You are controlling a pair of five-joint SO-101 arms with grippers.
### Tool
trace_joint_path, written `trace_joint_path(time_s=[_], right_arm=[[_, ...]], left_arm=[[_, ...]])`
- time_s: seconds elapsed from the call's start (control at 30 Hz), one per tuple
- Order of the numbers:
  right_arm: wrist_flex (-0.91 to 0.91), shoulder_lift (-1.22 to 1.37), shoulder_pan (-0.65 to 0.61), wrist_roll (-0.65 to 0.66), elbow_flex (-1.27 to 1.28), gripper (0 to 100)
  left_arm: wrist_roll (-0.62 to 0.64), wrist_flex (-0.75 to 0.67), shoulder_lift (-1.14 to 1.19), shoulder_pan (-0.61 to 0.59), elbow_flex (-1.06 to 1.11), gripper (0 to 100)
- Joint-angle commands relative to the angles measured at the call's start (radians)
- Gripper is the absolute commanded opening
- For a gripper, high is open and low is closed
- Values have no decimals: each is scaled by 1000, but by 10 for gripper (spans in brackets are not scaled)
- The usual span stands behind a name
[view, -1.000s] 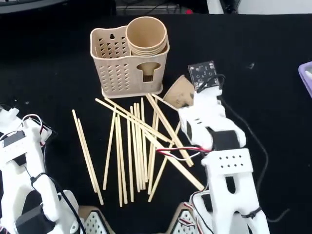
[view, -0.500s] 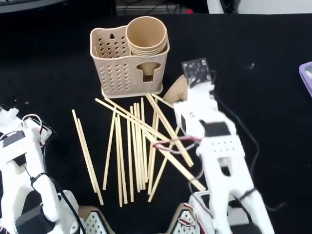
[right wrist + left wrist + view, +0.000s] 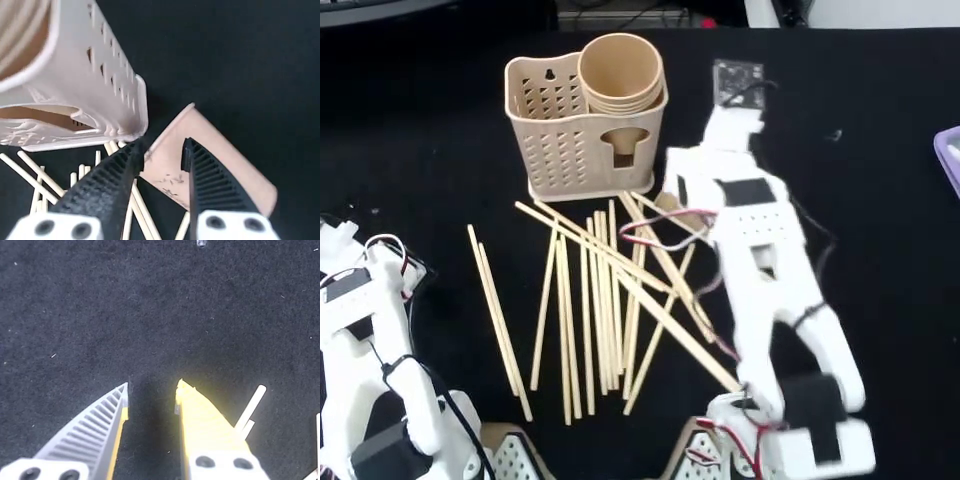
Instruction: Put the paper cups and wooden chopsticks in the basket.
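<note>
Now: right fingers astride a fallen cup, left arm folded near

Closest in, my left arm (image 3: pixel 365 340) sits folded at the near-left corner of the table (image 3: pixel 880 230), which is covered in black cloth. Its wrist looks down at a slant. My left gripper (image 3: pixel 151 387) hangs over the cloth with its fingers apart and only bare cloth in the gap. The end of one chopstick lies just beside the yellow finger.

My right arm (image 3: pixel 760 240) rises from its base at the near edge, right of centre. It stretches away across the table, leaning slightly left, with its wrist far out beside the right side of the basket (image 3: pixel 565 150). My right gripper (image 3: pixel 162 147) pitches down at the foot of the basket, fingers spread. One loose paper cup (image 3: pixel 220 155) lies on its side there, just right of the basket's near right corner. Its edge sits in the gap between my two fingers, and I cannot tell whether either finger touches it.

The wooden chopsticks (image 3: pixel 590 310) are scattered on the cloth between my arms, on the near side of the basket. Most run near to far and a few cross on the diagonal. Two lie apart on the left as a pair. The rest overlap, so I count roughly fifteen and cannot be exact.

Farthest stands the one basket, upright, with two compartments. Its right compartment holds a stack of paper cups (image 3: pixel 620 65), nested with mouths up; about four rims show.
</note>
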Motion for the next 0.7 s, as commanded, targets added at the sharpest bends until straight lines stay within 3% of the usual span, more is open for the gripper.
trace_joint_path(time_s=[0.0,0.2,0.37,0.5,0.67], right_arm=[[6,67,-14,-26,-107,141],[91,143,9,-2,-137,139],[222,140,115,218,-140,131],[308,139,226,351,-171,17],[450,139,273,376,-288,29]], left_arm=[[0,-12,-34,7,-8,159],[0,-12,-34,7,-8,159],[0,-12,-34,7,-10,159],[0,-12,-34,7,-10,159],[0,-12,-34,7,-15,159]])
